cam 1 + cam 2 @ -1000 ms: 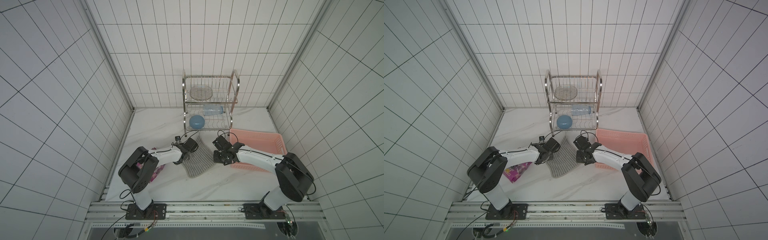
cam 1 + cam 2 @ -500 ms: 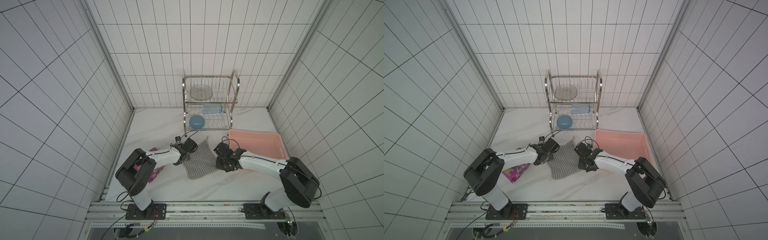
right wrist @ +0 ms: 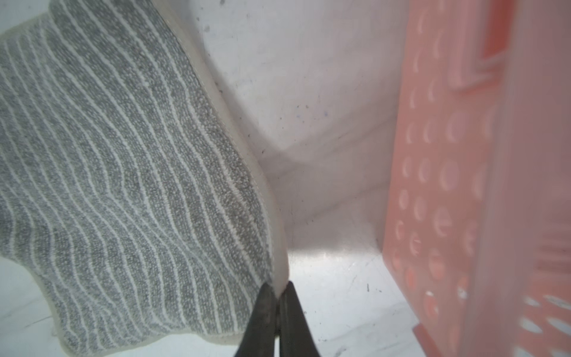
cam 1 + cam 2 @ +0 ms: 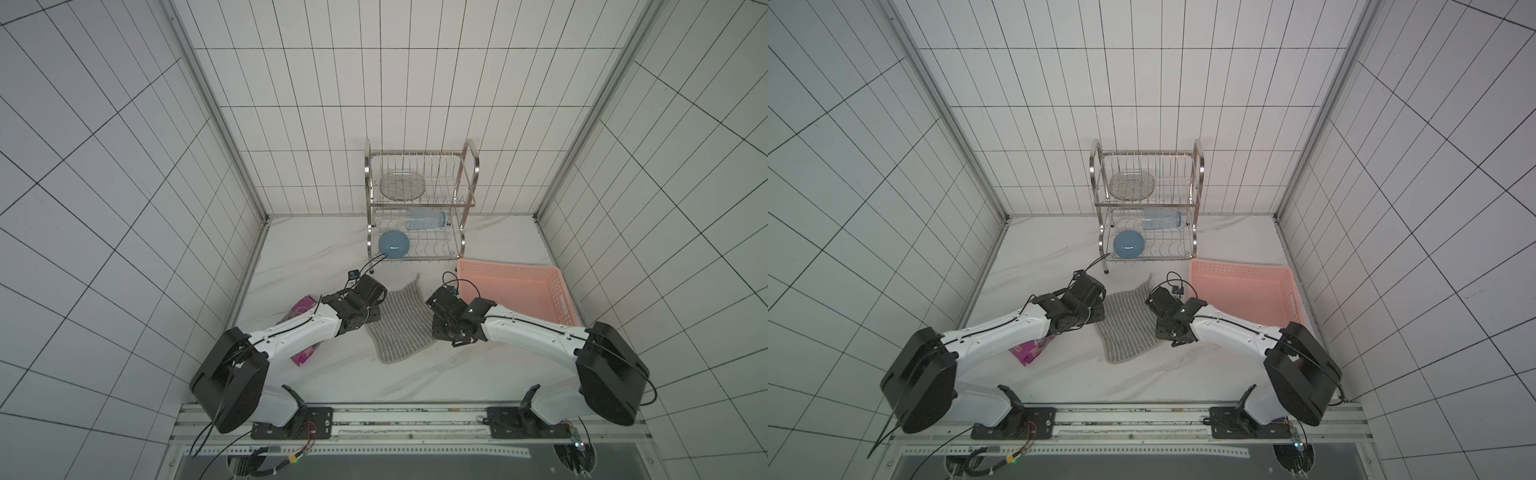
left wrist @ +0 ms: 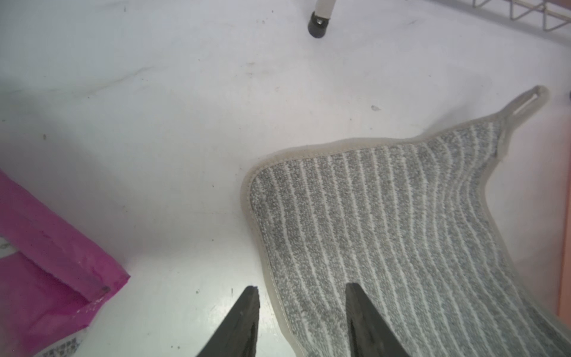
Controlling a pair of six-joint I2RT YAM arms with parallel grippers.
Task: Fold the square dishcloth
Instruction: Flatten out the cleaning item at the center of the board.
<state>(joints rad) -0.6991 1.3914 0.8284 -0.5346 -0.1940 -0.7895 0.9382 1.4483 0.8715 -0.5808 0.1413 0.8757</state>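
The square dishcloth [image 4: 399, 322] [image 4: 1126, 325], grey with thin white stripes and a pale hem, lies spread on the white table between the two arms. Its hanging loop points toward the rack. My left gripper [image 5: 302, 287] is open at the cloth's left edge. One of its fingers hangs over the bare table, the other over the cloth [image 5: 386, 231], and it holds nothing. My right gripper [image 3: 279, 289] is shut on the hem of the cloth's [image 3: 123, 185] right edge, which rises a little off the table there.
A pink basket [image 4: 507, 264] [image 3: 432, 154] stands close to the right of the cloth. A magenta snack bag [image 4: 305, 309] [image 5: 46, 262] lies under the left arm. The metal dish rack [image 4: 419, 208] stands behind the cloth; its foot [image 5: 318, 23] is near.
My left gripper has opened and let go of the cloth's left edge. The right gripper has moved slightly toward the front, still pinching the right edge, and the cloth now lies flatter.
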